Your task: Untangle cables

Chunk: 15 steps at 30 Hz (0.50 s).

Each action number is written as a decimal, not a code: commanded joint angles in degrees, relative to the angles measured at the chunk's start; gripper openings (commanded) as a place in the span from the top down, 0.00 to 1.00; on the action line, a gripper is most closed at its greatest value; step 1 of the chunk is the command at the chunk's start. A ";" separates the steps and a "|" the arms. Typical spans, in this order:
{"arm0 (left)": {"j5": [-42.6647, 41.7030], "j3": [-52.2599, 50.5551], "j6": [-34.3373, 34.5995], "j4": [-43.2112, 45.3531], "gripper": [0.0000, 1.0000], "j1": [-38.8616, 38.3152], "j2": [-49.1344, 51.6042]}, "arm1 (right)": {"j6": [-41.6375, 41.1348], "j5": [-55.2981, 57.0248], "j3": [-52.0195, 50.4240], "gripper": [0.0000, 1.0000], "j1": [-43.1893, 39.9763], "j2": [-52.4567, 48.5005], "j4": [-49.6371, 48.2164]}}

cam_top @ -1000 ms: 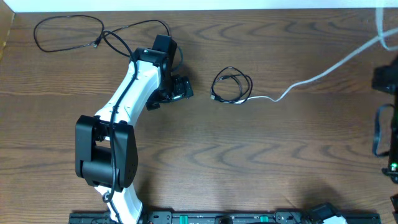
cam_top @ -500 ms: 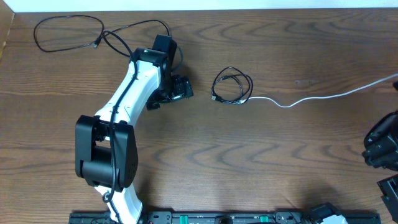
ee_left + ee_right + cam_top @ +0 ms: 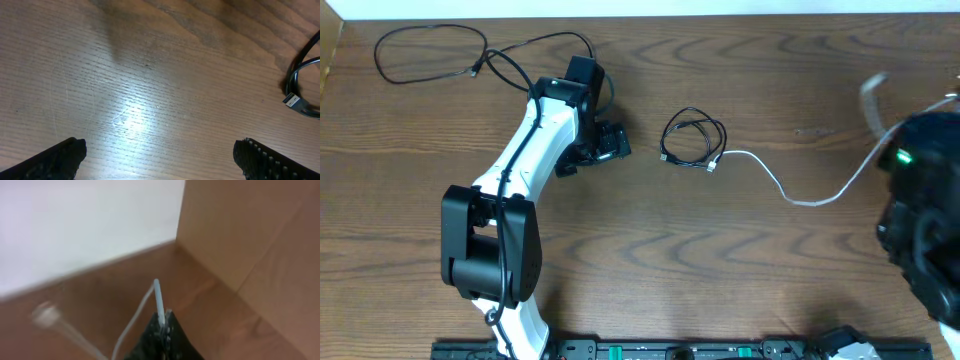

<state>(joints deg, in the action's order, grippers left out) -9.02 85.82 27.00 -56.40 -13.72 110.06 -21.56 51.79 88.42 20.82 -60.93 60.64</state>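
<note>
A small black cable coil [image 3: 694, 138] lies at mid-table. From its right side a white cable [image 3: 800, 198] runs rightward to my right gripper [image 3: 898, 132], which is blurred at the table's right edge. The right wrist view shows that gripper [image 3: 162, 324] shut on the white cable [image 3: 158, 296], a bend of it sticking up past the tips. A second black cable [image 3: 428, 48] sprawls in loose loops at the far left. My left gripper [image 3: 614, 142] stands open left of the coil. In its wrist view the gripper [image 3: 160, 162] holds nothing, and the coil's plug [image 3: 292, 100] shows at the right.
A light wooden side wall [image 3: 250, 240] and a white wall [image 3: 75, 225] stand behind the right gripper. The left arm [image 3: 520, 170] lies diagonally across the table's left half. A black rail [image 3: 670, 351] runs along the front edge.
The right arm has swung in along the right edge, dragging the white cable lower and slacker across the table. The left arm and the black coil have not moved.
</note>
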 commanded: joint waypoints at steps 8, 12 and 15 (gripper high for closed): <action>0.72 -0.28 0.11 -0.09 0.00 0.09 -0.59 | -14.78 -9.53 -0.02 0.98 -4.28 -12.76 14.67; 0.72 -0.28 0.11 -0.09 0.00 0.09 -0.59 | -11.63 -21.46 -0.04 0.99 -5.25 -19.08 15.28; 0.72 -0.28 0.09 -0.09 0.00 0.09 -0.59 | -11.30 -27.58 -0.04 0.99 -5.25 -22.05 15.76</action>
<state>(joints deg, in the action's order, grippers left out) -8.82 85.82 27.00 -56.38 -13.72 110.06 -33.61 33.67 88.33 15.88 -80.75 75.81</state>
